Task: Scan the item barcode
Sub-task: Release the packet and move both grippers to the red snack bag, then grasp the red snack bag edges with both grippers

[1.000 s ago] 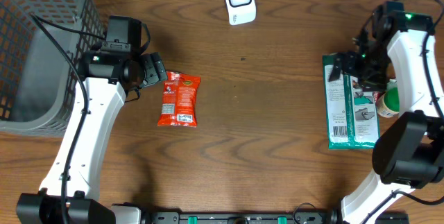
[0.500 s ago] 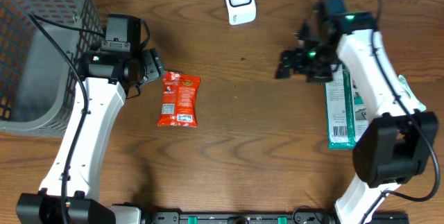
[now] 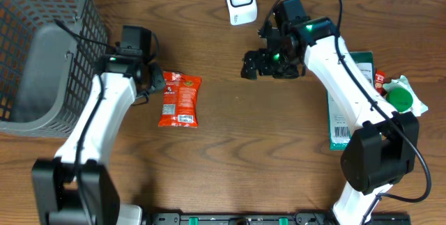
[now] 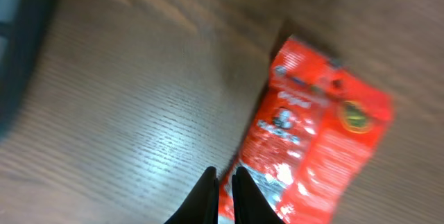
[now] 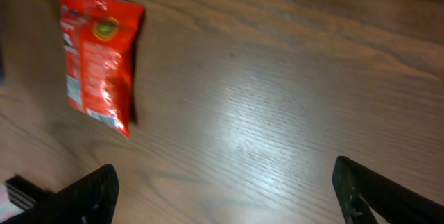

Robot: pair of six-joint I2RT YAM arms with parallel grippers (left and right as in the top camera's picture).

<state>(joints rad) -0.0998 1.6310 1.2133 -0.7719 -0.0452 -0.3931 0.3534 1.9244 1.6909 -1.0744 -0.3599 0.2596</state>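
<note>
A red snack packet (image 3: 181, 99) lies flat on the wooden table, left of centre, its barcode end toward the front edge. My left gripper (image 3: 157, 81) hovers well above the packet's left edge. In the left wrist view its fingers (image 4: 224, 175) are pressed together over the packet (image 4: 312, 141) with a sliver of red edge between them. My right gripper (image 3: 270, 65) hovers open above bare table at centre right, below the white scanner (image 3: 240, 0). The right wrist view shows the wide-apart gripper (image 5: 223, 175) with the packet (image 5: 97, 57) far off at upper left.
A grey mesh basket (image 3: 42, 44) fills the far left corner. Green flat packs (image 3: 352, 106) lie at the right side, with a green-capped white item (image 3: 401, 96) beside them. Bare wood lies between the packet and the right arm.
My left gripper has closed in the air above the packet's left edge. The right arm has swung left from the green packs to the middle of the table, still open.
</note>
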